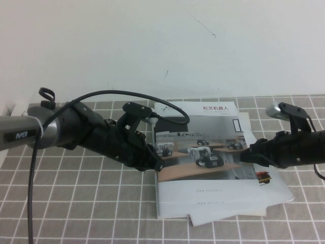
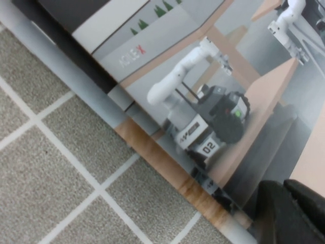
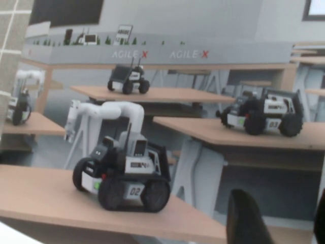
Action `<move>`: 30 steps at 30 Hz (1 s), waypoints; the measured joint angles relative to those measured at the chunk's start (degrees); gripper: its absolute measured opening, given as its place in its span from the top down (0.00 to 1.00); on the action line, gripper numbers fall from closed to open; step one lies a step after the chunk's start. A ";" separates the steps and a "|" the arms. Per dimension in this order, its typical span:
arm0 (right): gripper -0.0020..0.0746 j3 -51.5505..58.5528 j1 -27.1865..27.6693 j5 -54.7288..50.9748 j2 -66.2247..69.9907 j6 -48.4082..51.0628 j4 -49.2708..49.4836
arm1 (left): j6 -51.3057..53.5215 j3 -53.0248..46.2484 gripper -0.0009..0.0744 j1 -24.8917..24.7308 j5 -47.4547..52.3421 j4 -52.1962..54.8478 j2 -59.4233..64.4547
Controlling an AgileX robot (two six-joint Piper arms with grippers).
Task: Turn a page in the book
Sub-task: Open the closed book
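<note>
Sheets (image 1: 223, 213): white stack under the book, nearest the desk's near edge.
Book (image 1: 203, 157): closed, right of centre.
Page (image 1: 213, 129): flat.
Left gripper (image 1: 158, 163): at spine edge, opening unclear.
Right gripper (image 1: 247, 156): over right edge, opening unclear.
Advice: catch only the cover.

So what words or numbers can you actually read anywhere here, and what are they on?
"松灵机器人": title on the book.
"AGILE X", twice: wall band in its cover photo.
"02", "03": small photographed robots.
"PiPER": left arm's tube, behind the left gripper.
Small print low on the cover: too small.
Right gripper: no text.
</note>
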State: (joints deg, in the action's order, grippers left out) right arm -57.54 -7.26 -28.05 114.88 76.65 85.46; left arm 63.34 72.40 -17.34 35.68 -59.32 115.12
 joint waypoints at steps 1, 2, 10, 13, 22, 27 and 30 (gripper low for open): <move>0.59 0.00 0.00 0.00 0.00 0.14 0.29 | 0.00 0.00 0.99 0.00 0.00 0.00 0.00; 0.59 0.00 0.00 0.00 0.00 0.44 0.63 | 0.00 0.00 0.99 0.00 0.00 0.00 0.00; 0.59 0.00 0.00 -2.05 -4.07 2.95 3.22 | 0.00 0.00 0.99 0.00 0.00 0.00 0.00; 0.59 0.00 0.00 -3.43 -5.77 3.17 3.71 | 0.00 0.00 0.99 0.00 0.00 0.00 0.00; 0.59 0.00 -0.20 -8.78 -6.44 5.69 5.45 | 0.00 0.00 0.99 0.00 0.00 0.00 0.00; 0.59 0.00 -0.53 -9.70 -4.94 6.20 5.93 | 0.00 0.00 0.99 0.00 0.00 0.00 0.00; 0.59 0.00 -0.53 -10.27 -3.49 6.77 6.33 | 0.00 0.00 0.99 0.00 0.00 0.00 0.00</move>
State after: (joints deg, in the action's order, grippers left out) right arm -57.54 -7.78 -38.32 111.39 83.43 91.80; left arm 63.34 72.40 -17.34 35.68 -59.32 115.12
